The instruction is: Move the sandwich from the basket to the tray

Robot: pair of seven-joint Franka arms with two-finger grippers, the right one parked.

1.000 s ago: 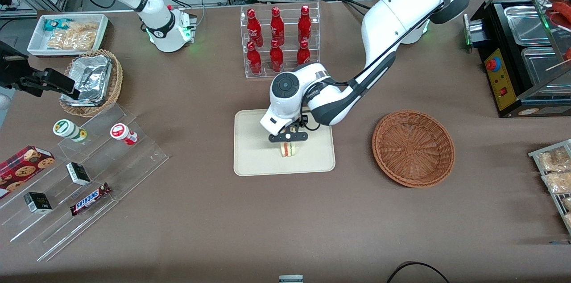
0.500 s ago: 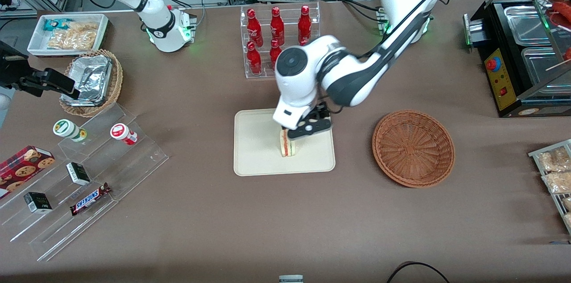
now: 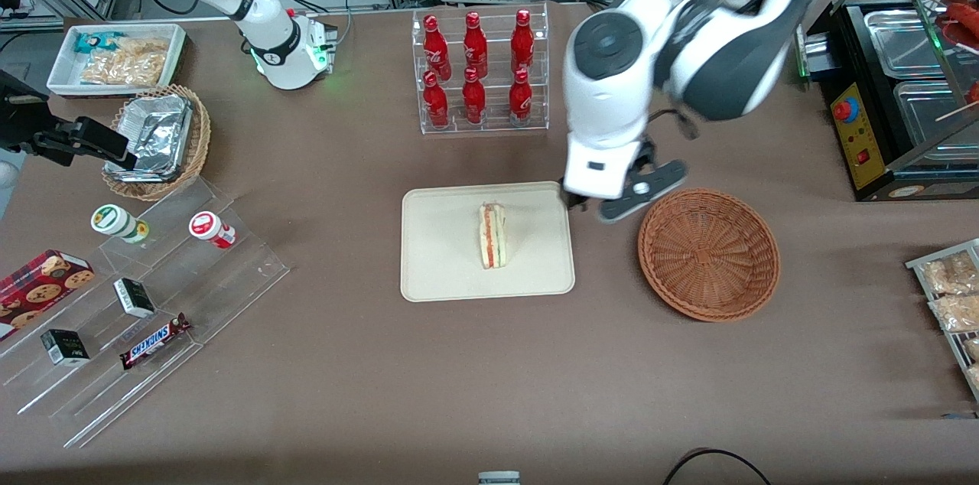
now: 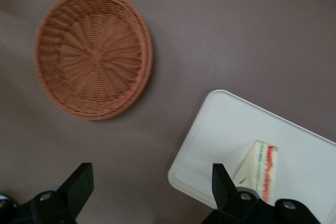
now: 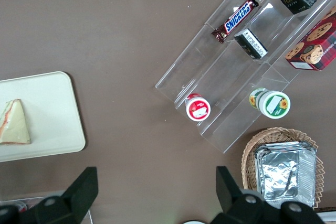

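Observation:
The sandwich (image 3: 493,235), a white wedge with red and green filling, stands on edge on the cream tray (image 3: 440,255); it also shows in the left wrist view (image 4: 258,169) on the tray (image 4: 226,129) and in the right wrist view (image 5: 13,123). The reddish-brown basket (image 3: 709,253) sits empty toward the working arm's end of the table and shows in the left wrist view (image 4: 93,54). My left gripper (image 3: 612,203) is open and empty, raised above the table between the tray and the basket; in its wrist view (image 4: 152,184) the black fingers stand wide apart.
A clear rack of red bottles (image 3: 478,72) stands farther from the front camera than the tray. A tan basket with a foil container (image 3: 157,139), a white bin of snacks (image 3: 118,58) and clear steps with snacks (image 3: 138,294) lie toward the parked arm's end. A black warmer (image 3: 895,87) stands toward the working arm's end.
My left gripper let go of the sandwich, rose and moved off the tray toward the basket. The sandwich stays standing on the tray.

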